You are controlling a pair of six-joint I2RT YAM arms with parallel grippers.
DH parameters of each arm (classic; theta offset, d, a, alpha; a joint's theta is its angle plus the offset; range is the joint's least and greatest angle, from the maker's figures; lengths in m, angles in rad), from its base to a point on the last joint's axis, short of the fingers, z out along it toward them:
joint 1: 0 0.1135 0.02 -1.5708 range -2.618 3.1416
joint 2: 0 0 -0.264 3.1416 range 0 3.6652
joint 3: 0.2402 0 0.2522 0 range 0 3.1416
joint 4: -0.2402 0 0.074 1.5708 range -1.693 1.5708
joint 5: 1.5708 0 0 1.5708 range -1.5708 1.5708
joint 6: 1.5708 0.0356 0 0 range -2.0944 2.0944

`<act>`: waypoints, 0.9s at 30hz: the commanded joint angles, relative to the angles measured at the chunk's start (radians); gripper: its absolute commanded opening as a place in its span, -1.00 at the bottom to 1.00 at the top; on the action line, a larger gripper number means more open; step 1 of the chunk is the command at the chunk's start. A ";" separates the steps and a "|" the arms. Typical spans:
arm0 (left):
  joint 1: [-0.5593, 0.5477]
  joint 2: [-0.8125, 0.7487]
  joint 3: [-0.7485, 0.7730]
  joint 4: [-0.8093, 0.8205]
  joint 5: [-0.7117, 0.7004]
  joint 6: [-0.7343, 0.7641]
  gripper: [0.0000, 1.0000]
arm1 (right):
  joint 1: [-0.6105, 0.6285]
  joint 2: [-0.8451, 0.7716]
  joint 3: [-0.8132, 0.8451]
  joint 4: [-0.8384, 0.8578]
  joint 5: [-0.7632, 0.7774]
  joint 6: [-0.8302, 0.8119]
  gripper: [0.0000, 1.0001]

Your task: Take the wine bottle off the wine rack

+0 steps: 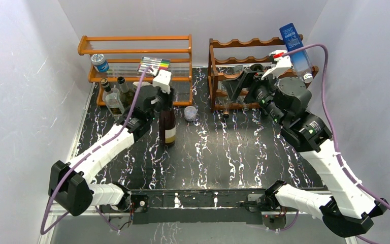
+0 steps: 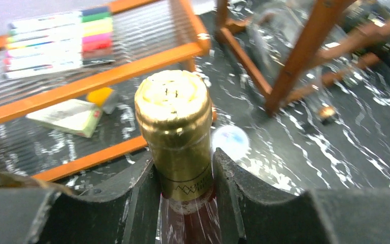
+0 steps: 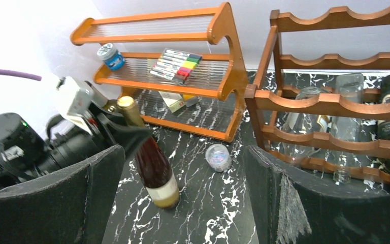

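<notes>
A dark wine bottle point(image 1: 167, 124) with a gold foil cap point(image 2: 175, 109) and a pale label is held over the black marbled table in front of the orange shelf, leaning slightly in the right wrist view point(image 3: 155, 168). My left gripper point(image 1: 161, 99) is shut on its neck just below the foil point(image 2: 185, 190). The dark reddish-brown wine rack point(image 1: 233, 66) with wavy rails stands at the back right point(image 3: 330, 101) and holds several bottles. My right gripper point(image 1: 237, 85) is open and empty just in front of the rack's left side; its fingers point(image 3: 71, 198) are spread wide.
An orange straight-railed shelf point(image 1: 132, 51) at the back left holds a marker set point(image 1: 154, 64) and a blue jar point(image 1: 100, 62) with a white lid. Two bottles point(image 1: 114, 96) stand by its left end. A small round container point(image 1: 190, 113) sits between the shelves. A blue and clear bottle lies on the rack's top right.
</notes>
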 commanded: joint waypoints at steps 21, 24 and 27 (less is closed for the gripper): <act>0.229 -0.091 -0.076 0.488 0.004 0.166 -1.00 | 0.001 0.002 0.000 -0.029 0.027 -0.006 0.96; 0.248 -0.093 -0.083 0.464 0.018 0.162 -1.00 | 0.001 0.012 -0.001 -0.042 0.015 -0.007 0.96; 0.263 -0.103 -0.120 0.483 0.006 0.166 -1.00 | 0.000 0.014 -0.018 -0.035 0.016 0.000 0.96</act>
